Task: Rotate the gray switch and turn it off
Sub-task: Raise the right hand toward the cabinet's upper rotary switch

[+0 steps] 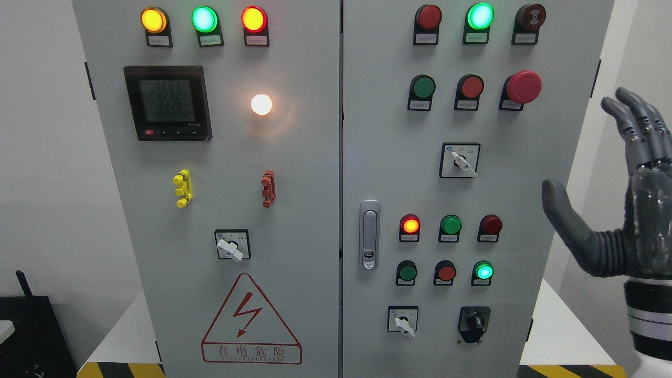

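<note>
1. Your right hand (625, 199) stands raised at the right edge, off the side of the cabinet: dark grey, jointed, matte fingers close together, thumb pointing left, holding nothing. A glossy black and silver wrist cuff shows below it.
2. The left arm does not show.
3. You face a pale grey, smooth metal cabinet (315, 210) with two doors and a dark seam between them.
4. There are three pale grey lever switches on square black-framed plates, and you cannot tell from the view which one the task means. The upper right switch (460, 160) is the nearest to your hand, its lever tilted down to the right. The lower right switch (403, 320) and the left door switch (232, 245) tilt the same way.
5. A black rotary knob (474, 321) sits beside the lower right switch.
6. Round domed lamps glow in rows: yellow, green and red at top left, one white lamp (261, 104) mid left.
7. A red mushroom button (523, 86) bulges at upper right.
8. A black meter (167, 103) with a grey screen sits on the left door, with a red triangle warning sign (251, 321) below.
9. A chrome door latch (369, 234) is upright by the seam.
10. Behind are plain white walls; yellow-black striped tape (121, 369) marks the base.
11. Nothing stands between your hand and the upper right switch.
</note>
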